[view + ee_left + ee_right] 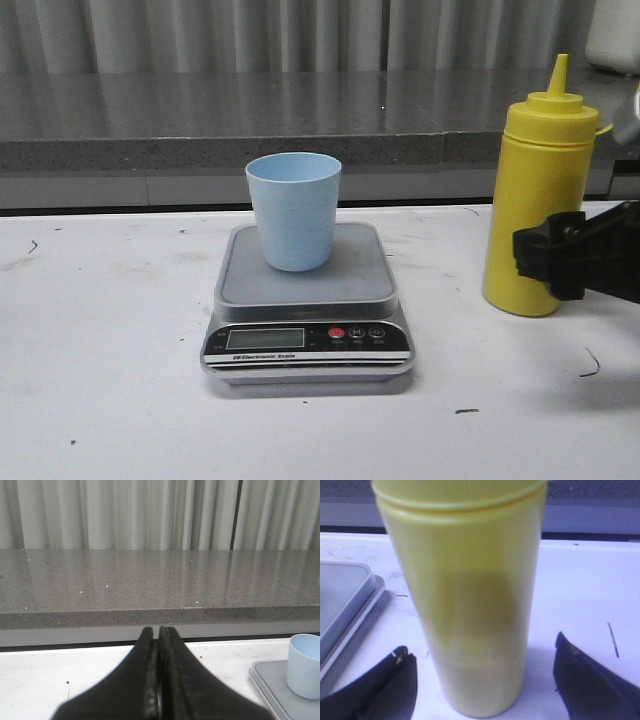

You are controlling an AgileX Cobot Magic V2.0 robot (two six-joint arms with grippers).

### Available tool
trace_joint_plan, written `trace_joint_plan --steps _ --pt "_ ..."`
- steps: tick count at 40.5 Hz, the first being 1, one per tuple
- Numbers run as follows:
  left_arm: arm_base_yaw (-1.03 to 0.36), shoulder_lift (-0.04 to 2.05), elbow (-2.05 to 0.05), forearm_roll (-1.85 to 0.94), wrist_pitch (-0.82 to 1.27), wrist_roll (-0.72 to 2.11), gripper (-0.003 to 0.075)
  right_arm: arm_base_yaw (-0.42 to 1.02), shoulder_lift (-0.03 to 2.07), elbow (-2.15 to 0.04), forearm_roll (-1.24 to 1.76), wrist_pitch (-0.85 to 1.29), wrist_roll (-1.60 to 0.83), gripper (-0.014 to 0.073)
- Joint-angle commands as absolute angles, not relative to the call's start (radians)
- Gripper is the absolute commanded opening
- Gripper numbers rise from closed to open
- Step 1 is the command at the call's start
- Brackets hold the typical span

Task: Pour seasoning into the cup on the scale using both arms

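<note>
Scuff marks are showing across the white desk (pixel 100 380), which is backing onto a speckled grey ledge (pixel 200 115) and pale curtains (pixel 125 515). The cup (pixel 294 210) is standing upright on the scale (pixel 308 320) at mid-desk. The seasoning (pixel 537 200) is standing to the right, the right claw (pixel 482 680) is spreading wide around its base without touching, and the left claw (pixel 159 680) is sitting fully closed, holding nothing.

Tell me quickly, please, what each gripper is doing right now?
Left gripper: closed, empty.
Right gripper: open around the tall yellow plastic squeeze bottle, not touching.
</note>
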State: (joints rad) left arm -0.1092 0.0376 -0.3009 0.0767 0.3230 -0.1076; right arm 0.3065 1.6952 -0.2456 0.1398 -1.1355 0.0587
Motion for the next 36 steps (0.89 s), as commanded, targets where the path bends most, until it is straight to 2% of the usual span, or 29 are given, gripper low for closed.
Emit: trace_joint_plan --steps 1,5,11,14,24,31,36 --pt "-0.107 0.050 -0.327 0.070 0.240 -0.117 -0.0020 0.304 1.569 -0.204 0.104 -1.269 0.052 0.0573" --pt "-0.107 0.050 -0.327 0.068 0.240 -0.117 -0.0020 0.304 1.451 -0.173 0.116 -1.192 0.052 0.0479" --pt "-0.107 0.050 -0.327 0.068 0.240 -0.117 -0.0020 0.304 1.237 -0.176 0.122 -1.001 0.052 0.0222" --pt "-0.107 0.050 -0.327 0.068 0.240 -0.117 -0.0020 0.304 1.119 -0.189 0.125 -0.869 0.051 0.0145" --pt "-0.107 0.050 -0.327 0.068 0.240 -0.117 -0.0020 0.304 0.781 -0.290 0.143 -0.388 0.032 0.0056" --pt "-0.107 0.050 -0.327 0.068 0.240 -0.117 -0.0020 0.303 0.588 -0.386 0.143 -0.051 -0.068 -0.0121" --pt "-0.107 0.050 -0.327 0.068 0.240 -0.117 -0.0020 0.303 0.467 -0.411 0.143 0.029 -0.082 -0.0120"
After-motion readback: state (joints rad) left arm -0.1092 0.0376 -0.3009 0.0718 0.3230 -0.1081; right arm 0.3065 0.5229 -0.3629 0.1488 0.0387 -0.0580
